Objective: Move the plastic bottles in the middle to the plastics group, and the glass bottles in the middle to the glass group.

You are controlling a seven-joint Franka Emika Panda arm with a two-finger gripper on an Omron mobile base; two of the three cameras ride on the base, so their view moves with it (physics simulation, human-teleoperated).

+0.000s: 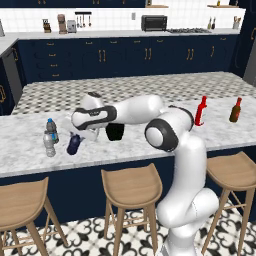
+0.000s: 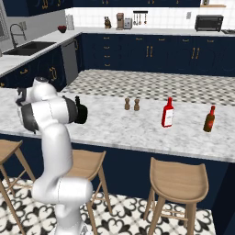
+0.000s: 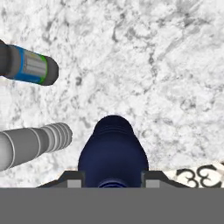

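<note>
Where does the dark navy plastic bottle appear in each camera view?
Left base view: the navy bottle leans at the left of the marble counter, just right of the silvery bottle.
Right base view: the robot's arm stands before that counter stretch.
Hand view: bottom centre.
Shared landmark: the silvery bottle beside it.

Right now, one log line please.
end effector: straddling dark navy plastic bottle, grip unconfirmed | silvery bottle, blue-capped water bottle: alongside | squat black bottle: unmoved
</note>
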